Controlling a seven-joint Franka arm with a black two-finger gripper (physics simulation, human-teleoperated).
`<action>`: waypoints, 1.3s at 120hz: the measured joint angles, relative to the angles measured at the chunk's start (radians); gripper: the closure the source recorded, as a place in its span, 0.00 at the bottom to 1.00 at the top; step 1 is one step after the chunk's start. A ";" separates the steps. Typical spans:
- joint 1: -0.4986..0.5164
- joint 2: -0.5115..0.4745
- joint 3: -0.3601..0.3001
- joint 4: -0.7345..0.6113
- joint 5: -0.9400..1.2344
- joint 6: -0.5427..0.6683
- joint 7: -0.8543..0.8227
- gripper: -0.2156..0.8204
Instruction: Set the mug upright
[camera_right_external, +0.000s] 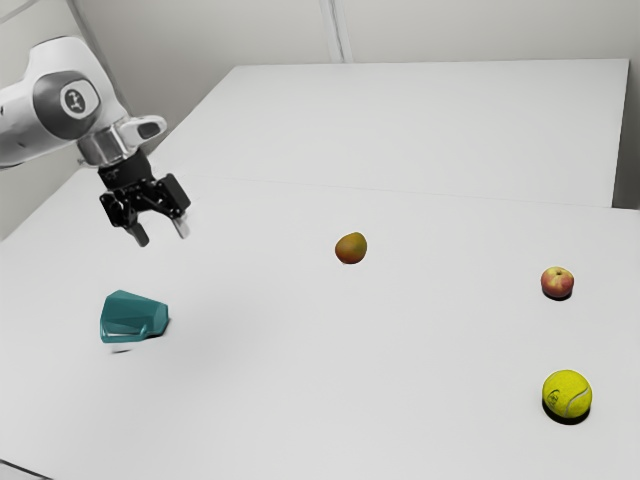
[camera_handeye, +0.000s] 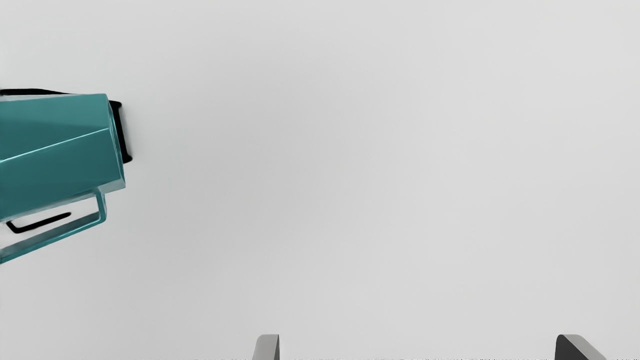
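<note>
The black gripper hangs well above the table at the exterior view's upper left, its two fingers wide apart with nothing between them. A teal faceted mug lies on its side on the table, lower in that view than the gripper and apart from it. In the wrist view the mug is cut off by the picture's edge, its loop handle visible along one side. The gripper is open there too, with the mug off to one side of the fingers, outside the gap.
On the white table, a reddish-green mango-like fruit lies around the middle of the exterior view. Toward that view's right are a red-yellow apple and a yellow tennis ball, both far from the mug.
</note>
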 joint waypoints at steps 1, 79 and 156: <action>0.005 -0.001 0.000 -0.002 -0.001 0.001 0.006 0.21; 0.416 0.170 0.000 -0.022 -0.108 0.059 0.504 0.21; 0.501 0.401 0.001 0.055 -0.166 0.130 0.722 0.21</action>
